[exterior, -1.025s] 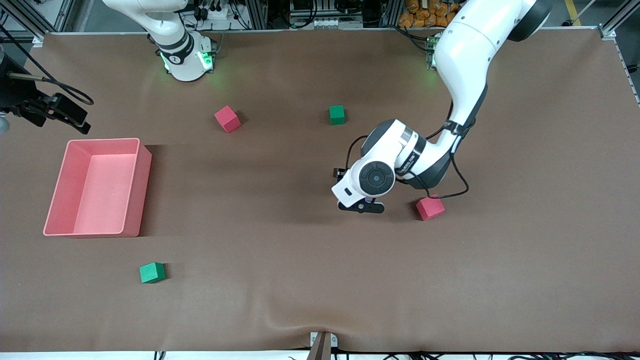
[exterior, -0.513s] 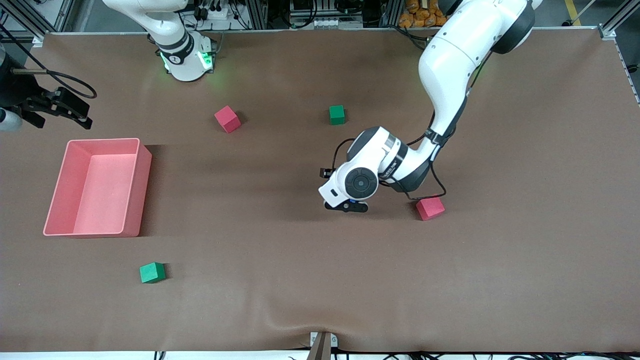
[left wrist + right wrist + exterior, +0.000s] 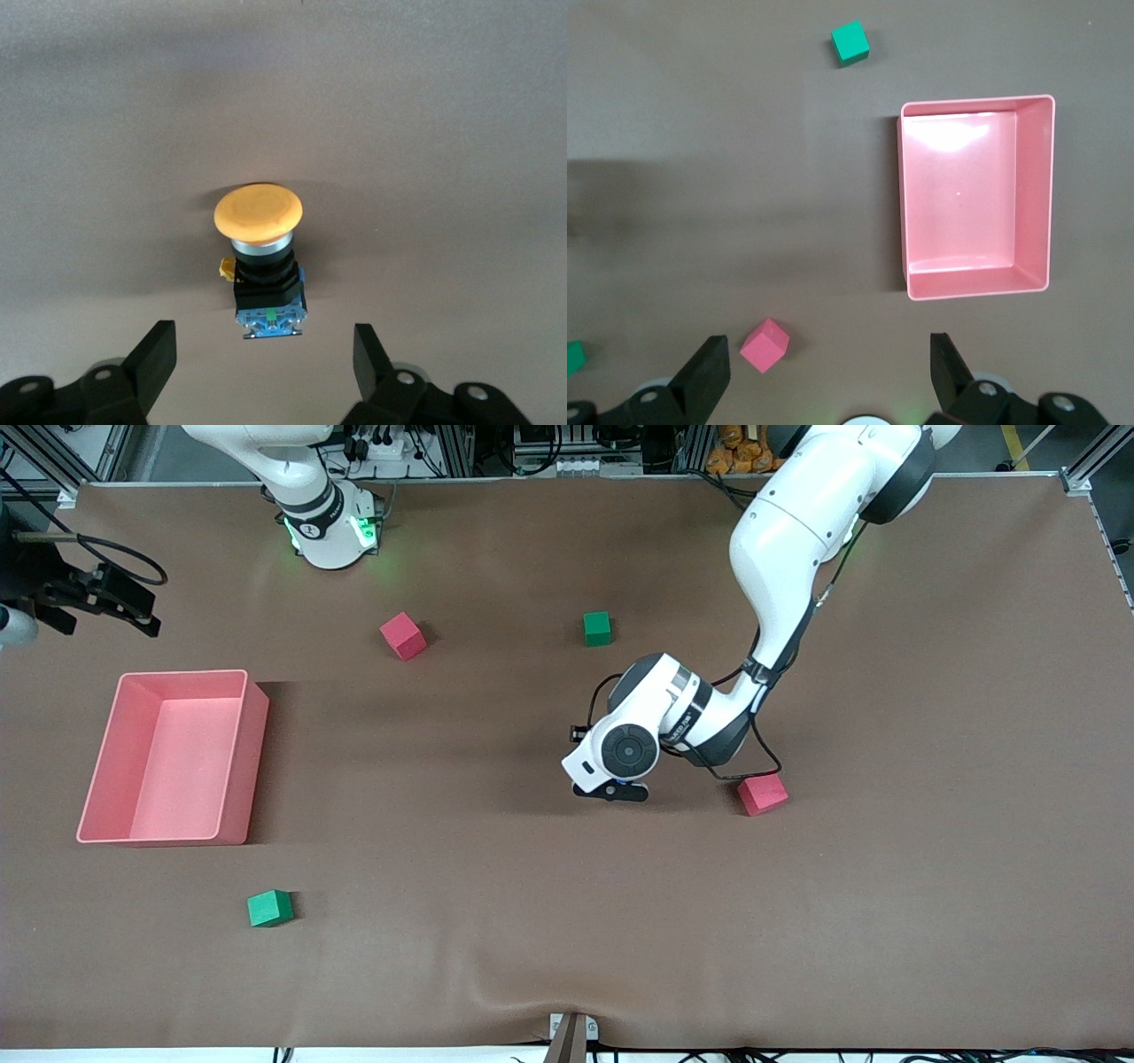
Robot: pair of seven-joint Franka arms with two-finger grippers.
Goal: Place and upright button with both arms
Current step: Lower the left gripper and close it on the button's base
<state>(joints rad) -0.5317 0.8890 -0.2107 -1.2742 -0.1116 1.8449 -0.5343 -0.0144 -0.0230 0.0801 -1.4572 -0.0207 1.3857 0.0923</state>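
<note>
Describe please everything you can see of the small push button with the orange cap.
The button has a wide round orange cap that looks like plastic, a silvery ring under it, a short black body and a bluish end with a small green mark. It lies on its side on the bare brown table, not upright. The left hand is low over it, fingers open on both sides, not touching. Nothing else touches it.

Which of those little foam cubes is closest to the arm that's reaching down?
The red cube beside the left end effector, toward the left arm's end of the table. One green cube is about as near; the other red cube and the other green cube sit clearly farther off.
</note>
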